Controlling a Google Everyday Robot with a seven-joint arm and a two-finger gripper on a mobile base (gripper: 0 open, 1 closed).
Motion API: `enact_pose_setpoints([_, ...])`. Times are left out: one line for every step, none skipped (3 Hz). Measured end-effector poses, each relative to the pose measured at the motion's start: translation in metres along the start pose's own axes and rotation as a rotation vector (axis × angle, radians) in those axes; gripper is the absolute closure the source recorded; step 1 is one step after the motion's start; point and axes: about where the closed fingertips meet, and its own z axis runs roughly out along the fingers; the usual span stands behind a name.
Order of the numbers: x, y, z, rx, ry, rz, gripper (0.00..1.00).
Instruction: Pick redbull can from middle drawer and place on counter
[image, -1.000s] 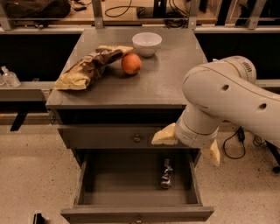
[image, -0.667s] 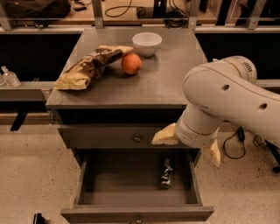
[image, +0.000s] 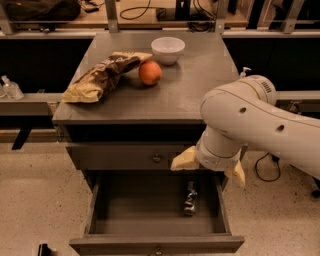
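Observation:
The redbull can (image: 190, 198) lies on its side in the right half of the open middle drawer (image: 150, 243), which is pulled out at the bottom of the cabinet. My gripper (image: 211, 168) hangs from the white arm above the drawer's right side, just in front of the closed upper drawer (image: 125, 156). Its two yellowish fingers (image: 183, 160) are spread wide apart and hold nothing. The gripper is above the can and not touching it. The counter (image: 195, 97) is the grey cabinet top behind the arm.
On the counter lie a chip bag (image: 102, 76) at the left, an orange (image: 150, 73) beside it and a white bowl (image: 167, 49) at the back. The white arm (image: 265, 125) covers the counter's right front corner. A cable (image: 265, 167) lies on the floor at the right.

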Motion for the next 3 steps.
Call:
enact_pose_setpoints([0.004, -0.007, 0.025, 0.057, -0.007, -0.01, 0.0])
enact_pose_setpoints([0.003, -0.011, 0.075, 0.114, 0.01, -0.01, 0.0])
enact_pose_setpoints([0.01, -0.025, 0.106, 0.177, 0.059, -0.01, 0.0])
